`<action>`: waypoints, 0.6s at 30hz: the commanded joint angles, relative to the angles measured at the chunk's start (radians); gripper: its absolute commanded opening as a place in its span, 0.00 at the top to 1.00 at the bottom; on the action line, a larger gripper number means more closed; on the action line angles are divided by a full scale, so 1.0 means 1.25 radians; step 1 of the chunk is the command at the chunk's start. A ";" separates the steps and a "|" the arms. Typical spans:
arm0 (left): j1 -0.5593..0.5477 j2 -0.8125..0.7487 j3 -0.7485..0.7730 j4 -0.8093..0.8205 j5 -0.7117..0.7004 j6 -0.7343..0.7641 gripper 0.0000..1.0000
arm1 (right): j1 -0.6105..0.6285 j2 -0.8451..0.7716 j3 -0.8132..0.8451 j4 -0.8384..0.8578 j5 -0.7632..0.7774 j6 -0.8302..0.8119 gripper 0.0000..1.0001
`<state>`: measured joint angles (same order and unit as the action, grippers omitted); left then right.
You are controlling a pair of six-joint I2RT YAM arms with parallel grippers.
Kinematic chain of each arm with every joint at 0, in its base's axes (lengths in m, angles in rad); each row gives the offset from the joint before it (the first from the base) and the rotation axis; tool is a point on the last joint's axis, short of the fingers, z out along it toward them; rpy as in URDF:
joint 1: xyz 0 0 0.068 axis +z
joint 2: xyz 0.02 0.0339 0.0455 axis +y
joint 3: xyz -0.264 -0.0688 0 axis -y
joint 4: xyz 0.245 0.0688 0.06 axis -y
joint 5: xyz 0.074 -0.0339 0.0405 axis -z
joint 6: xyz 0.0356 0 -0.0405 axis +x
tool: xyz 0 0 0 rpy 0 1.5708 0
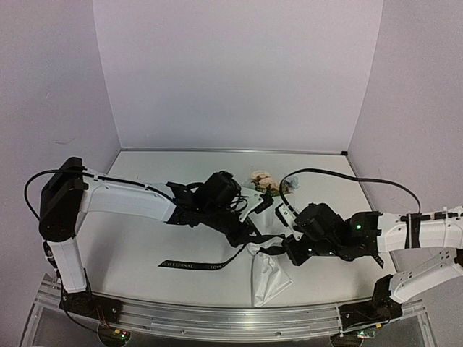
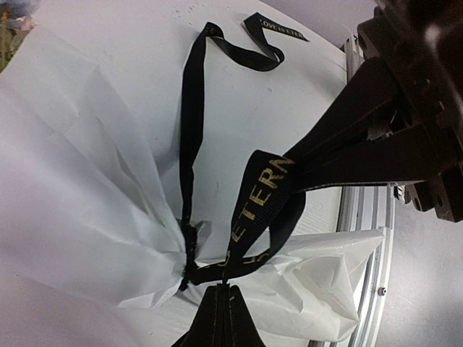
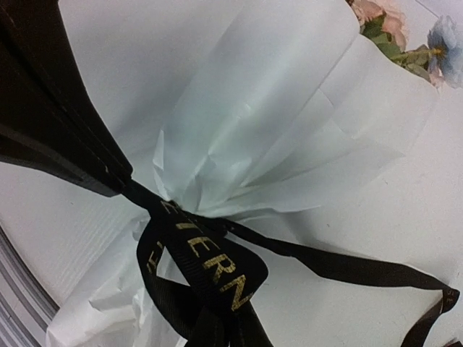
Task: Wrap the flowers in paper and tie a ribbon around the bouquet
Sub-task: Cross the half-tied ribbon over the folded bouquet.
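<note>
From above, the bouquet (image 1: 266, 217) lies in the middle of the table (image 1: 145, 238), with the flowers (image 1: 264, 181) pointing to the far side and the tail of the paper (image 1: 269, 276) pointing to the near edge. The left gripper (image 1: 244, 233) and the right gripper (image 1: 288, 249) meet over its waist, and one end of the ribbon (image 1: 192, 264) trails to the left on the table. In the left wrist view the left gripper (image 2: 221, 307) is closed on the ribbon (image 2: 189, 130) just beside the place where the paper (image 2: 79, 217) is gathered. The right gripper (image 2: 300, 165) comes from the right and pinches the lettered part of the same band. In the right wrist view the right gripper (image 3: 224, 334) is closed on a loop of the ribbon (image 3: 210, 264), while the left gripper (image 3: 119, 181) holds it at the pinched waist of the paper (image 3: 275, 123), below the flowers (image 3: 391, 29). I judge that the wrapping is done and the tying is in hand. Whether a knot is already formed I cannot tell. The next move probably needs an even pull by both arms, gentle enough not to tear the thin paper or drag the bouquet.
</note>
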<state>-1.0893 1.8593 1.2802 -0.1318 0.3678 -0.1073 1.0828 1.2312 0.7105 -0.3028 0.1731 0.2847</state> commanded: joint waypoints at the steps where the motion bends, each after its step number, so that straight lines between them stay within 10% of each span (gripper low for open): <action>1: -0.027 0.052 0.084 -0.006 0.021 0.044 1.00 | 0.005 -0.066 -0.034 -0.043 0.033 0.033 0.96; 18: -0.053 0.134 0.155 -0.016 0.016 0.081 1.00 | -0.096 -0.257 0.011 -0.456 0.097 0.215 0.25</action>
<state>-1.1502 2.0186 1.4114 -0.1664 0.3824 -0.0291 1.0443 0.9432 0.6835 -0.7154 0.2446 0.4194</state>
